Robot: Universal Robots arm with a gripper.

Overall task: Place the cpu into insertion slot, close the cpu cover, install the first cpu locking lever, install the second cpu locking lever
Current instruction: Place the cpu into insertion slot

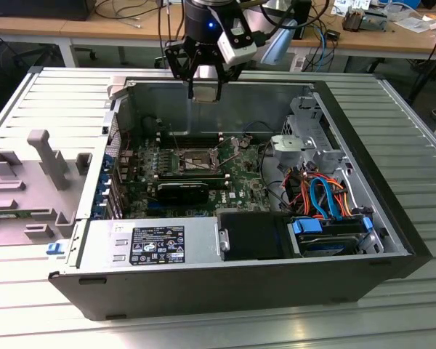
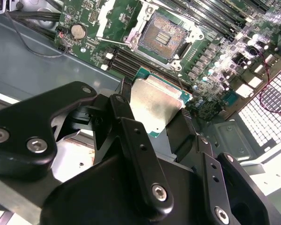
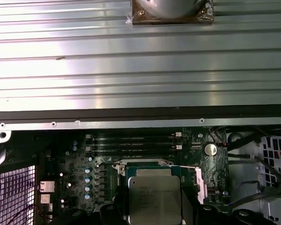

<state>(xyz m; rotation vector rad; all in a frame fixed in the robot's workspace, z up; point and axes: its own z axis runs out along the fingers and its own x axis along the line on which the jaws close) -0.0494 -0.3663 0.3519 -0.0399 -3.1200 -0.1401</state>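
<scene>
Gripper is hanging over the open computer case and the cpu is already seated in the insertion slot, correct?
Not quite. The gripper does hang over the open case, but the cpu is not seated. The second wrist view shows it clamped in the gripper's grasp, and the insertion slot lies empty with its contacts bare.

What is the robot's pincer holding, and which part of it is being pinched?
The pincer holds the cpu, pinching it by two opposite side edges, with its silver top left uncovered.
</scene>
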